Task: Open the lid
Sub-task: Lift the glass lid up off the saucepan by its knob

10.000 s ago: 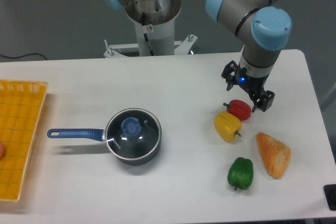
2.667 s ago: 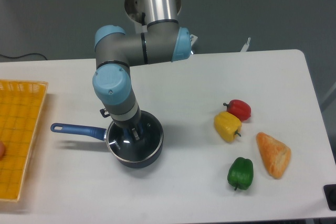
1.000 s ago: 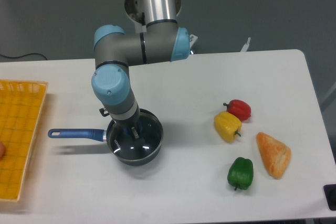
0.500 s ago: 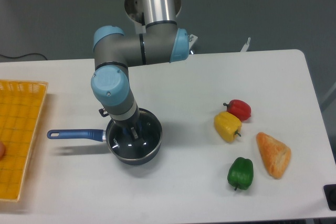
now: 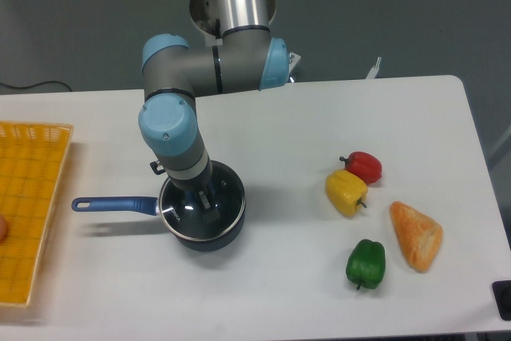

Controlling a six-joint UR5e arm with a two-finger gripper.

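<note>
Lid (image 5: 209, 212) clear glass, metal-rimmed, under gripper (image 5: 201, 197).

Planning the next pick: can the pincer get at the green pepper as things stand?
Probably yes: the green pepper lies apart from the bread and is open from above, though the pincer is down at the lid.

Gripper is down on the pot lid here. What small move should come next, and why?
Probably a short straight lift. The gripper sits over the middle of the lid, where the knob would be, though the wrist hides the jaws, so the grasp itself can't be seen. The lid appears slightly raised off the saucepan, so raising it further vertically should clear the rim without dragging the pan.
</note>
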